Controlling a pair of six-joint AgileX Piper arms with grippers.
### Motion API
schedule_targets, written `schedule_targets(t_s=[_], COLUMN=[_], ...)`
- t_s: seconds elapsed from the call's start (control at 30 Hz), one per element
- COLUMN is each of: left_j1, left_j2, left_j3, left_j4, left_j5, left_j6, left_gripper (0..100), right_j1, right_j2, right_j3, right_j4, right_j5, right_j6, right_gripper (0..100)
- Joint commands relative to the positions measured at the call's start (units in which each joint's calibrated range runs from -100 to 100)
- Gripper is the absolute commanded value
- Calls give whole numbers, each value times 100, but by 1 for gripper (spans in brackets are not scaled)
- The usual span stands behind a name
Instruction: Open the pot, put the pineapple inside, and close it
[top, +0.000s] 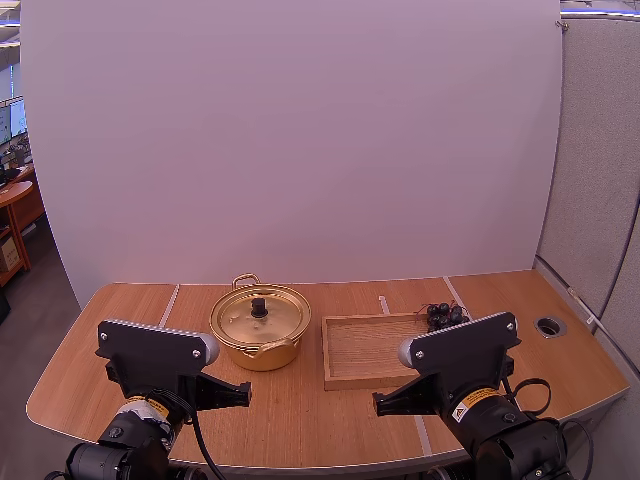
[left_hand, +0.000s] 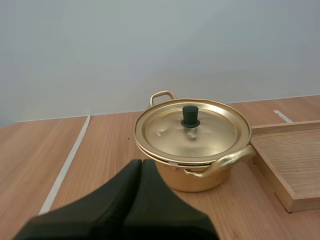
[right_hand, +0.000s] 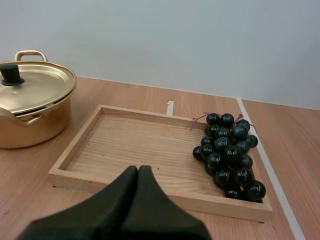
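A gold pot (top: 262, 345) with its lid (top: 259, 313) on stands left of centre on the table. A bunch of dark grapes (top: 444, 316) lies along the right side of the wooden tray (top: 368, 352). My left gripper (top: 246, 393) hovers in front of the pot, shut on nothing; in the left wrist view its fingers (left_hand: 141, 163) form one wedge short of the pot (left_hand: 195, 172). My right gripper (top: 378, 404) hangs at the tray's near edge, shut too. In the right wrist view the right gripper (right_hand: 138, 169) points toward the tray's empty middle, left of the grapes (right_hand: 229, 155).
The pot (right_hand: 30, 117) stands just left of the tray, its lid's black knob (left_hand: 190, 116) upright. White tape lines (left_hand: 65, 167) cross the tabletop. A round cable hole (top: 550, 325) sits at the far right of the table.
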Motion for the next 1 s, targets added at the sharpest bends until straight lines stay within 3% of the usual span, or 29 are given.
schedule_targets(t_s=[0.0, 0.97], left_j1=[-1, -1], left_j2=[-21, -21], left_j3=[13, 13], left_j4=[82, 94], left_j5=[-32, -130], left_j6=[-72, -61], left_gripper=[0, 0], right_j1=[-18, -18], right_j2=[-35, -35], right_j3=[0, 0], right_j4=[-18, -20], right_j5=[9, -24], right_j6=[21, 21], right_gripper=[0, 0])
